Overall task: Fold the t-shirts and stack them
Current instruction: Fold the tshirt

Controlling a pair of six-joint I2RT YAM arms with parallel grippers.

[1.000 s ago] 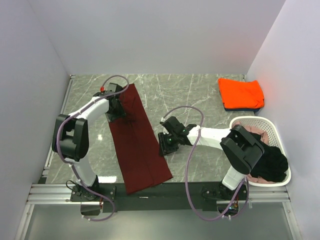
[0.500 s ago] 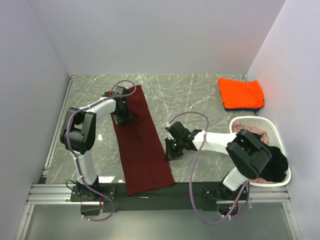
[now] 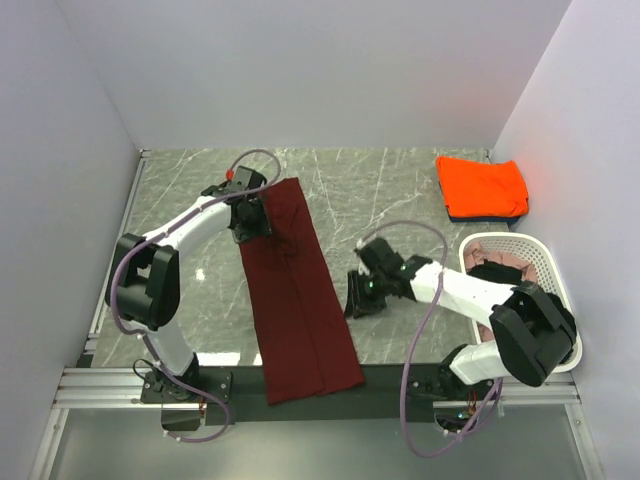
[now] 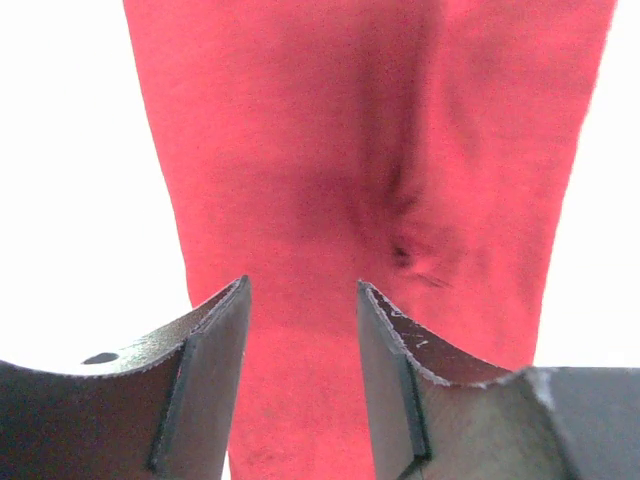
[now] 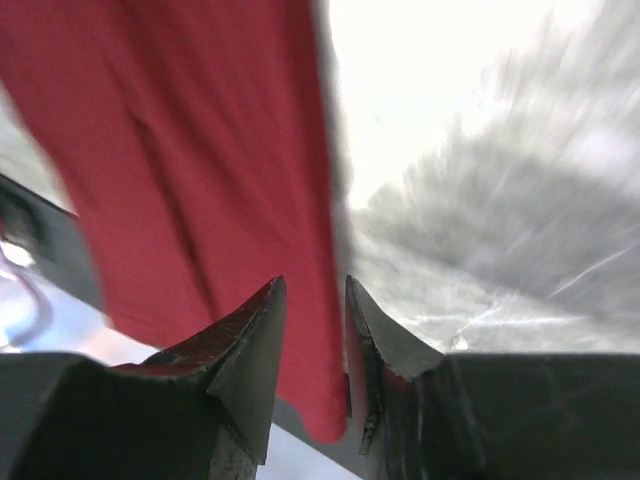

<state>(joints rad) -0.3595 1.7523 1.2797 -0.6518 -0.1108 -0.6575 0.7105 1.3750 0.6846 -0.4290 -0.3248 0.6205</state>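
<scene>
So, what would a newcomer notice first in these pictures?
Probably the dark maroon t-shirt, folded into a long strip left of centre on the table, its near end lying over the near edge. Next, the bright orange t-shirt, folded in the far right corner, and the white basket of clothes at the right.

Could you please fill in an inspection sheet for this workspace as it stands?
Surface: grey marbled table.
Job's things: maroon t-shirt laid in a long strip, near end over the table edge; orange t-shirt folded on a dark blue t-shirt, far right.
Clutter: white basket holding more cloth, partly hidden by the right arm.
Grippers: left claw open at the maroon strip's far end; right claw beside its right edge, grip unclear.
Cables: purple cable looping off each arm.
Surroundings: plain white walls.
</scene>
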